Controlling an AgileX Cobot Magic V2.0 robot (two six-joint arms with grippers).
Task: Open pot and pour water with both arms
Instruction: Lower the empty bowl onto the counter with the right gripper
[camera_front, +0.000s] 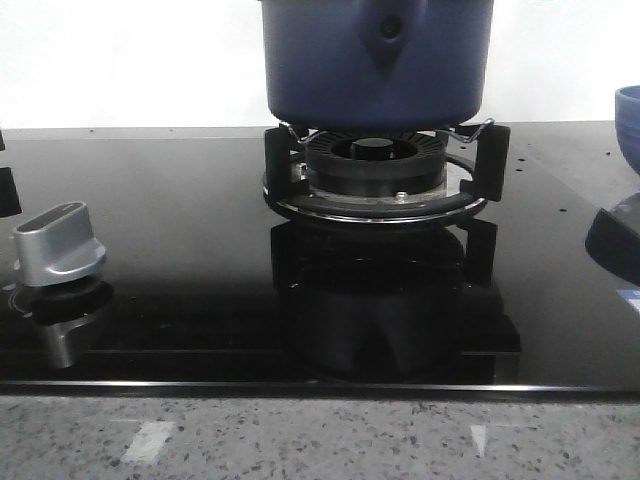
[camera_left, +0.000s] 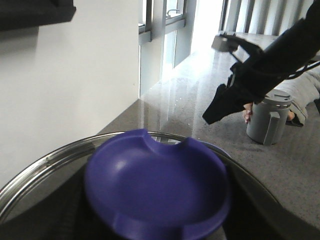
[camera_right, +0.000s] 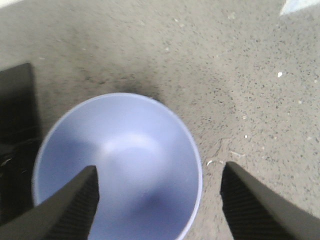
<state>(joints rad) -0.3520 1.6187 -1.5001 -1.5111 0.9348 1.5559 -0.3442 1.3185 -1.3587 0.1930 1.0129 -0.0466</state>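
Observation:
The dark navy pot (camera_front: 375, 60) stands on the burner (camera_front: 375, 165), its teardrop handle mount (camera_front: 388, 35) facing me; its top is cut off by the front view. In the left wrist view a blue lid knob (camera_left: 157, 187) on a glass lid with a steel rim (camera_left: 45, 162) fills the place of my left gripper's jaws, with the fingers dark blurs on either side. My right gripper (camera_right: 159, 170) is open above a small blue bowl (camera_right: 117, 165). One finger (camera_right: 75, 205) is over the bowl's inside, the other over the counter outside its rim. Neither gripper shows in the front view.
The bowl (camera_front: 628, 120) sits on the counter beside the right end of the black glass hob. A silver control knob (camera_front: 58, 245) is at the hob's front left. My right arm (camera_left: 260, 70) and a grey jug (camera_left: 270, 120) on the speckled counter show in the left wrist view.

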